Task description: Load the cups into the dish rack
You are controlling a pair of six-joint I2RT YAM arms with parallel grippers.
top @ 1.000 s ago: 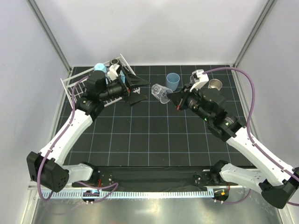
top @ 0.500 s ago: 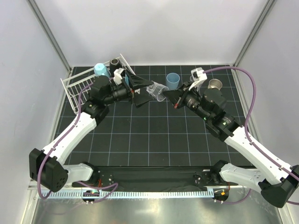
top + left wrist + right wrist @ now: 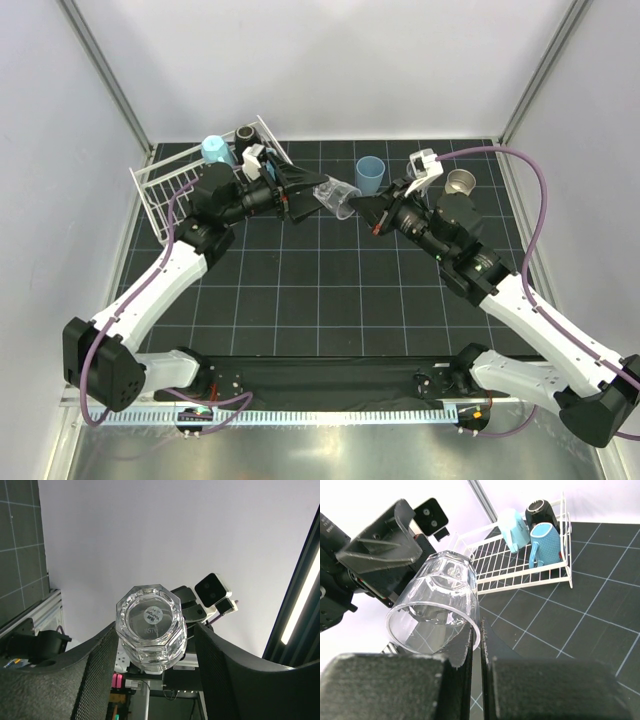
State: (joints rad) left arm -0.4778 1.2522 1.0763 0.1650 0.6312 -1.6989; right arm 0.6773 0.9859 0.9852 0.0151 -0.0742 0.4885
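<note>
A clear glass (image 3: 335,195) hangs on its side in mid-air above the mat, between the two arms. My right gripper (image 3: 362,208) is shut on its rim, one finger inside and one outside (image 3: 476,630). My left gripper (image 3: 312,197) has come round the glass's base. In the left wrist view the clear glass (image 3: 152,627) sits between the mesh pads, against the left pad with a thin gap to the right pad (image 3: 210,655). The white dish rack (image 3: 165,185) at the back left holds a light blue mug (image 3: 212,150) and a black mug (image 3: 245,133).
A light blue tumbler (image 3: 370,172) stands upright behind the glass. A brown metallic cup (image 3: 460,182) stands at the back right, next to the right arm. In the right wrist view the rack (image 3: 520,575) holds two light blue mugs (image 3: 545,542) and the black mug (image 3: 542,510).
My left gripper has barely moved, and its jaws have narrowed around the base. My right gripper has carried the glass slightly left.
</note>
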